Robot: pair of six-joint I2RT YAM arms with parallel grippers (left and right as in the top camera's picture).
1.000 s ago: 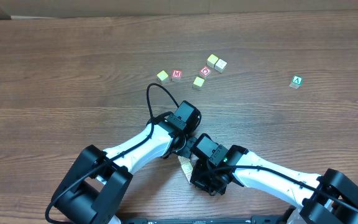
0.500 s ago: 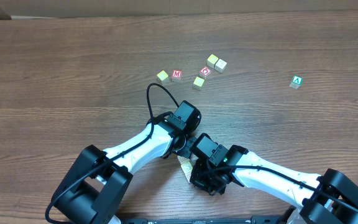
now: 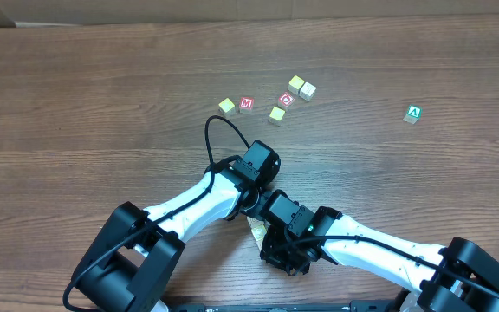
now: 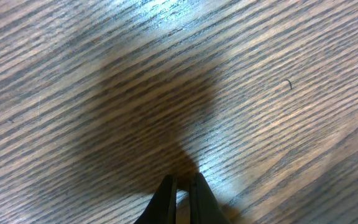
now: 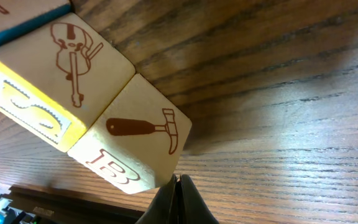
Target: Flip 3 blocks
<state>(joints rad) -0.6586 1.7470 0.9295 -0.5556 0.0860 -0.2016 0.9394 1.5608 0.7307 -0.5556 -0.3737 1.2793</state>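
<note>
Three pale wooden blocks lie packed together in the right wrist view. The hammer block (image 5: 138, 134) has a red "B" on its side. The violin block (image 5: 58, 59) has a yellow face. Only a corner of a blue-edged block (image 5: 17, 18) shows at top left. My right gripper (image 5: 178, 182) is shut, its tips against the lower corner of the hammer block and holding nothing. From overhead, only a pale sliver of these blocks (image 3: 255, 229) shows between the two arms. My left gripper (image 4: 182, 184) is shut over bare wood, holding nothing.
Farther back on the wooden table (image 3: 76, 104) lies a loose cluster of small cubes: a yellow-green one (image 3: 226, 106), a red "M" cube (image 3: 246, 104), another red one (image 3: 286, 99), and pale ones (image 3: 301, 87). A green "A" cube (image 3: 414, 113) sits alone at right.
The right arm's wrist has shifted slightly to the left. The left arm and the far cubes have not moved.
</note>
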